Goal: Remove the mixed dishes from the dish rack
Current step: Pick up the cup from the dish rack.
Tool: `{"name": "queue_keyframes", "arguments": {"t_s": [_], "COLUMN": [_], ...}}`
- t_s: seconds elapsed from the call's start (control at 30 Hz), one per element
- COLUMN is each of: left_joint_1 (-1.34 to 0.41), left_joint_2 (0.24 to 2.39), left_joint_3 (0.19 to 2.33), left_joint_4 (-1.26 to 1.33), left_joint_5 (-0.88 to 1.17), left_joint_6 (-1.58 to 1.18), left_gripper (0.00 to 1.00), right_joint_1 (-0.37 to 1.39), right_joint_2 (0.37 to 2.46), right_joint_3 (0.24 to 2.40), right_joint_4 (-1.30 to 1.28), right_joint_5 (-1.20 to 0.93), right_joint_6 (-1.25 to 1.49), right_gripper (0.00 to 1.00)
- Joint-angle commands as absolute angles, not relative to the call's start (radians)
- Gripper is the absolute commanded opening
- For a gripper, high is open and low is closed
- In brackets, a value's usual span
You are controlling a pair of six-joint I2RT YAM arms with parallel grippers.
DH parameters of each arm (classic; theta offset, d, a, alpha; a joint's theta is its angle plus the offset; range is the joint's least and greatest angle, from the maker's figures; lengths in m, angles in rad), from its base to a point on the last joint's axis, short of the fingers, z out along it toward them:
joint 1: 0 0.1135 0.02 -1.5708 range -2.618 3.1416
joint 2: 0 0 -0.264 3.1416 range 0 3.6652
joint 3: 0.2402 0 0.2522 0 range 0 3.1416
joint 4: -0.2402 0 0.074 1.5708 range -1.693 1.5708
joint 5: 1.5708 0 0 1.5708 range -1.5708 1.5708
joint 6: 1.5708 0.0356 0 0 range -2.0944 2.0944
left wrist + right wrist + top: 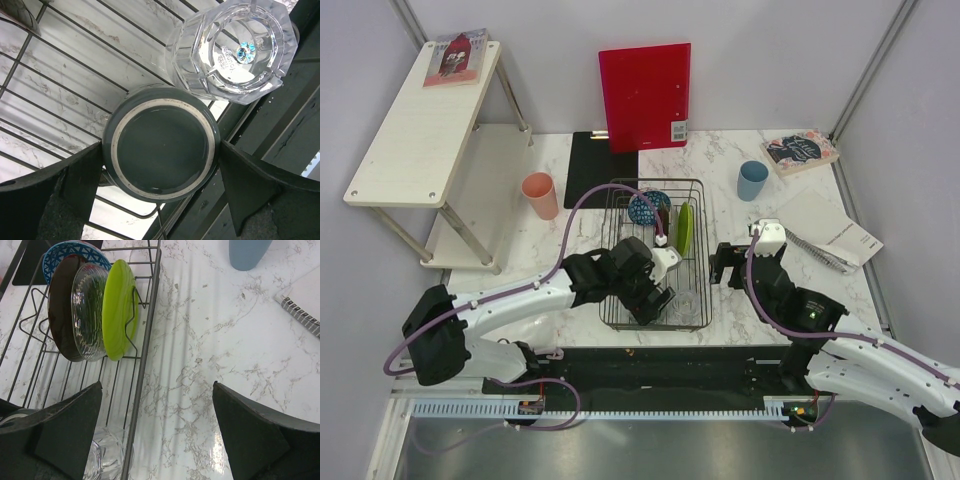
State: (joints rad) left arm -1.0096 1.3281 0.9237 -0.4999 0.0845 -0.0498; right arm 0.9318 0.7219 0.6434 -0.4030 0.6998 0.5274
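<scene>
Left gripper (161, 156), spread, straddled the dark grey mug (160, 131) near the dish rack's (702, 262) edge; right gripper (157, 390) gaped above marble (225, 340) just outside.

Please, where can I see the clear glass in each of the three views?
Top view: the clear glass stands in the near right corner of the dish rack.
Left wrist: upper right, beside the grey mug.
Right wrist: bottom edge, left of centre.
Shared landmark: the rack's wires.

right claw (156, 385): wide apart | dish rack (145, 340): dark red plate (60, 315), clear glass plate (89, 312), lime-green dish (119, 310) upright
</scene>
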Motion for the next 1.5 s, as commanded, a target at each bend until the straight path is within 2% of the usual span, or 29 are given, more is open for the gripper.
{"name": "queue_keyframes", "arguments": {"t_s": [0.0,0.2,0.4,0.5,0.53,0.6,0.63,1.17,1.47], "left_joint_1": [-1.014,-1.014,-1.014,-1.014,-1.014,-1.014,-1.014,-1.012,-0.960], "left_joint_2": [1.362,1.397,1.394,1.359,1.348,1.321,1.312,1.141,1.071], "left_joint_3": [0.942,0.940,0.943,0.951,0.953,0.962,0.965,1.071,1.109], "left_joint_4": [-0.479,-0.459,-0.469,-0.480,-0.482,-0.500,-0.506,-0.534,-0.450], "left_joint_5": [0.084,0.090,0.104,0.091,0.084,0.078,0.068,-0.083,-0.045], "left_joint_6": [-0.008,-0.011,-0.012,-0.012,-0.014,-0.017,-0.020,-0.051,-0.204], "left_gripper": [1.00,0.98,0.73,0.53,0.36,0.17,0.02,0.02,0.02], "right_joint_1": [0.930,0.931,0.931,0.931,0.931,0.931,0.931,0.931,0.931], "right_joint_2": [0.727,0.738,0.736,0.738,0.738,0.742,0.745,0.729,0.631], "right_joint_3": [0.632,0.632,0.632,0.635,0.635,0.640,0.641,0.667,0.699], "right_joint_4": [-0.371,-0.367,-0.367,-0.367,-0.367,-0.367,-0.367,-0.360,-0.356], "right_joint_5": [0.704,0.699,0.699,0.696,0.696,0.693,0.690,0.664,0.670], "right_joint_6": [0.526,0.525,0.528,0.528,0.528,0.528,0.528,0.541,0.612], "right_gripper": [0.98,0.98,0.98,0.98,0.98,0.98,0.98,0.98,0.98]}}
